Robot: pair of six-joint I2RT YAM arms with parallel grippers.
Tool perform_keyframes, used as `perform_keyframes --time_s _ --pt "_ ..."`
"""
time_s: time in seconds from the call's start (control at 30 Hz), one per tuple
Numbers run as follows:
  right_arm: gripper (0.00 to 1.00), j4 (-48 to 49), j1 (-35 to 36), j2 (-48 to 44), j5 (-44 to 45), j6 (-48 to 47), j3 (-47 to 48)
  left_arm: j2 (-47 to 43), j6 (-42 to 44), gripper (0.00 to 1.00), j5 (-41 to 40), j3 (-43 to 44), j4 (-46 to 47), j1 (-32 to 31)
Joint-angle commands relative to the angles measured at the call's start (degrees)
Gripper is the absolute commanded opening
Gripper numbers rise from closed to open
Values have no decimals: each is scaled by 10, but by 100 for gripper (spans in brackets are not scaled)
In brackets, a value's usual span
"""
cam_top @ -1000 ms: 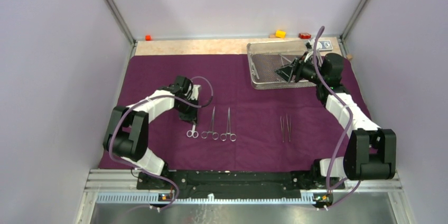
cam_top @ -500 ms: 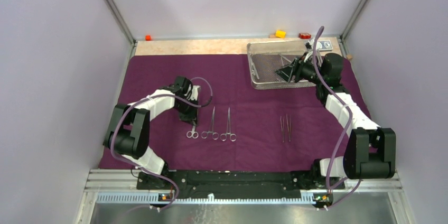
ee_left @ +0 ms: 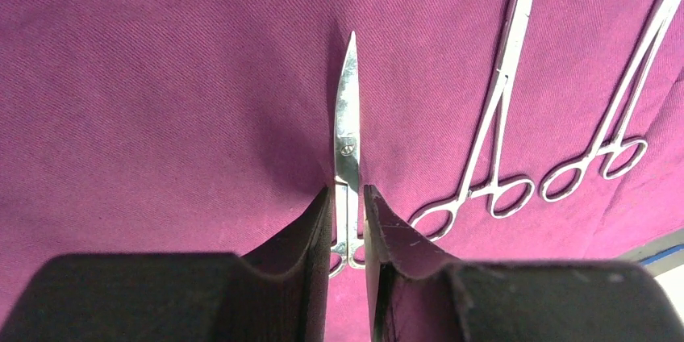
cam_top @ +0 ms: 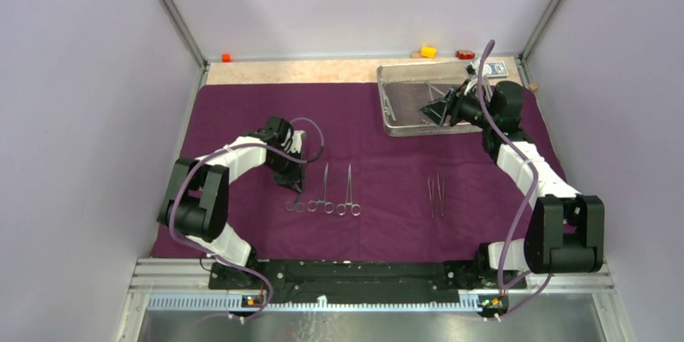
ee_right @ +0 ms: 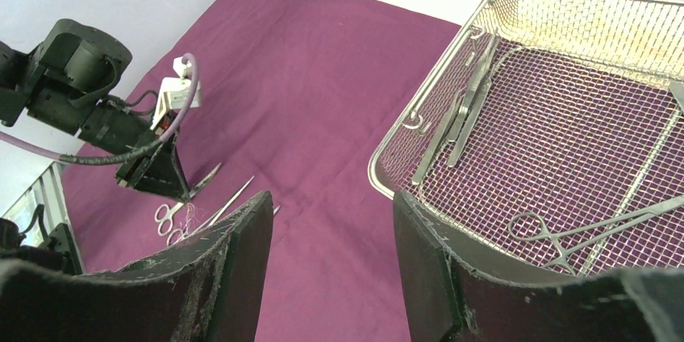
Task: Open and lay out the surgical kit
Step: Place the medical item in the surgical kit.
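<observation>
1. The table point(cam_top: 290, 72) shows as a pale wood strip along the far side.
2. A dark purple cloth point(cam_top: 387, 164) lies spread flat over most of it, down to the near edge.
3. A wire-mesh tray point(cam_top: 382, 100) sits far right, seemingly straddling the cloth's far edge.
4. Along the far edge stand an orange block point(cam_top: 227, 58) at left, and a yellow block point(cam_top: 427, 52) and a red block point(cam_top: 465, 55) at right.
5. A blue-white card packet point(cam_top: 498, 69) lies by the tray's far right corner.

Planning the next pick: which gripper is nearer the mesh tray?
Right. The right gripper is above the tray itself; the left gripper is far off over the cloth, straddling the scissors.
</observation>
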Motion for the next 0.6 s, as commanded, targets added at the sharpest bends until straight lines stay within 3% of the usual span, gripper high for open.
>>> perform_keyframes --time_s 0.0,0.27,0.57 --pt "56 15 -5 2 -5 -14 8 6 -5 27 6 0 10 0" --pt "56 14 -7 1 -2 -15 8 -9 -5 33 4 -1 10 0" --pt "56 -46 -7 3 68 -54 34 -104 10 64 -1 2 12 0"
